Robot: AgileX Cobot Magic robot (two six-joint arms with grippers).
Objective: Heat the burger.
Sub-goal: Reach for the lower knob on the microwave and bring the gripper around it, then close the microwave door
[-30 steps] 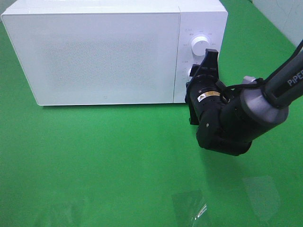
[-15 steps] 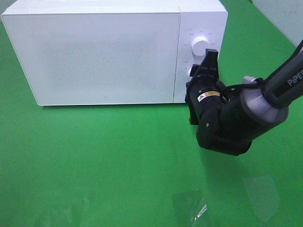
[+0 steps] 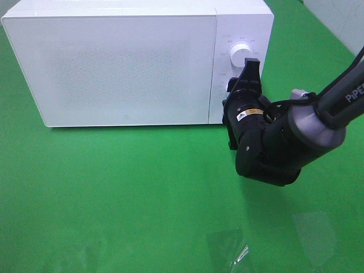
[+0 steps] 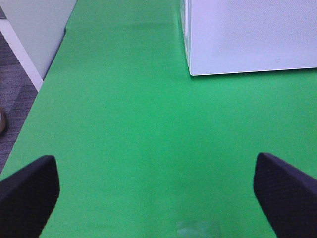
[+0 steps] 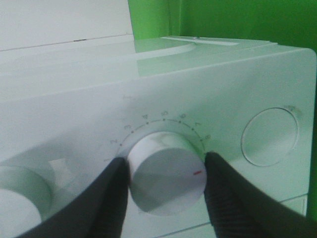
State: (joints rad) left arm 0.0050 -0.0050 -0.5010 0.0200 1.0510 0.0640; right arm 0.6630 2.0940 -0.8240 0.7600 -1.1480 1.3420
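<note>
The burger is out of view. The white microwave stands at the back of the green table with its door closed. My right gripper is at the control panel, below the upper knob. In the right wrist view the right gripper is shut on the lower knob, a white dial with a red mark, one black finger pressing each side. My left gripper is open over bare green table, with nothing between its fingertips.
A round white button sits on the panel beside the gripped dial. The microwave's lower front corner shows in the left wrist view. Green cloth covers the table in front. The table's edge and a grey floor lie to one side.
The right gripper has shifted slightly upward at the control panel and now covers the lower knob in the exterior view. The left gripper has stayed open.
</note>
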